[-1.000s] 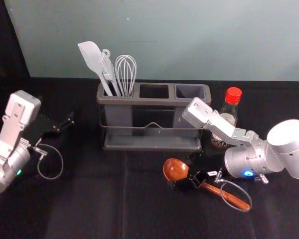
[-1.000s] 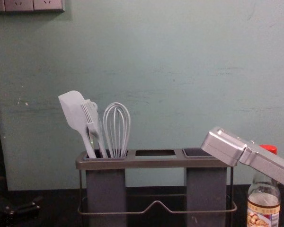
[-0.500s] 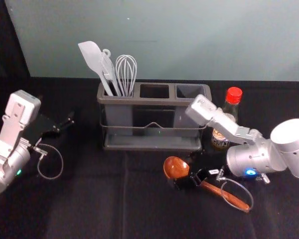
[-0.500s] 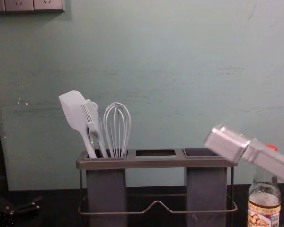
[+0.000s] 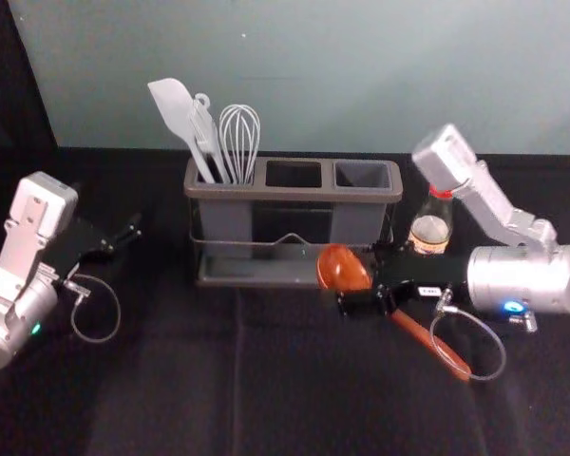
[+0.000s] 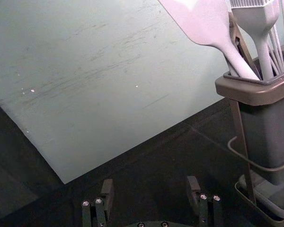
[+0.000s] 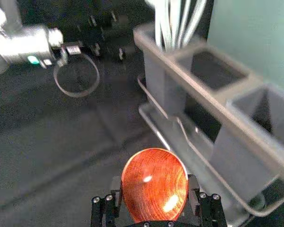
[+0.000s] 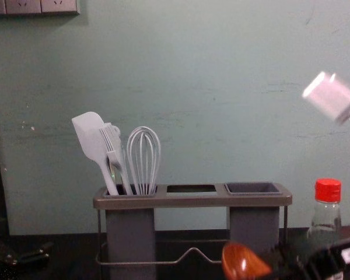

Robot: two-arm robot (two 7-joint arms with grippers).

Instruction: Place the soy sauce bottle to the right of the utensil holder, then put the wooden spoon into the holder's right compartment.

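My right gripper [image 5: 366,277] is raised in front of the holder's right part, shut on the wooden spoon [image 5: 342,268] near its bowl; the handle slants down towards the front right. In the right wrist view the round bowl [image 7: 154,183] lies between the fingertips of my right gripper [image 7: 154,189]. The soy sauce bottle [image 5: 430,231] stands upright right of the utensil holder [image 5: 290,192], partly behind the right arm; its red cap [image 8: 328,190] shows in the chest view. The holder's right compartment [image 8: 254,188] has nothing in it. My left gripper [image 5: 123,239] stays parked at the left, open [image 6: 150,189].
A white spatula [image 5: 178,112], a brush and a whisk [image 5: 239,142] stand in the holder's left compartment. A wire rail [image 8: 192,251] runs along the holder's front. The wall [image 8: 181,70] rises behind the dark tabletop [image 5: 285,380].
The right gripper has lifted the spoon off the table, and its arm has swung up and right, away from the holder's top. The bottle, holder and left arm have stayed put.
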